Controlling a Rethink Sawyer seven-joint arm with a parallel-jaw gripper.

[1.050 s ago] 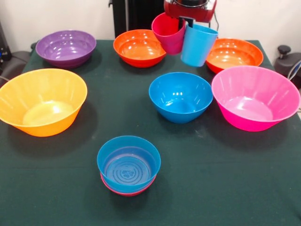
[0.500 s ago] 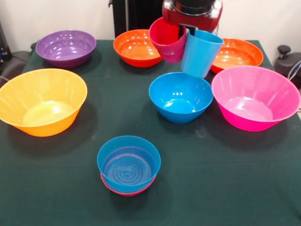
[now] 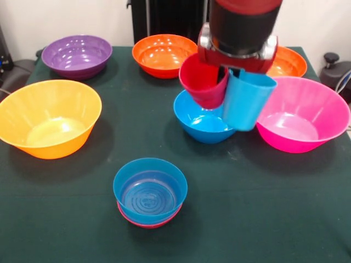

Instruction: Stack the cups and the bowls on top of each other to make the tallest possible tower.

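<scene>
My gripper (image 3: 224,72) hangs over the table's middle, shut on the touching walls of two cups. The crimson red cup (image 3: 202,82) and the taller light blue cup (image 3: 247,101) hang side by side, tilted, above the mid-sized blue bowl (image 3: 198,121). Near the front, a small blue bowl (image 3: 149,189) sits nested in a small red bowl (image 3: 143,223). Around them stand a purple bowl (image 3: 77,55), two orange bowls (image 3: 162,55) (image 3: 289,63), a large yellow-orange bowl (image 3: 49,118) and a large pink bowl (image 3: 301,118).
The dark green table (image 3: 263,208) reaches to the picture's front edge. A black object (image 3: 335,70) stands off the table at the right, another dark one (image 3: 16,68) at the left. The arm's red and black wrist (image 3: 241,27) blocks part of the right orange bowl.
The gripper has carried both cups forward, from beside the orange bowls at the back to above the mid-sized blue bowl.
</scene>
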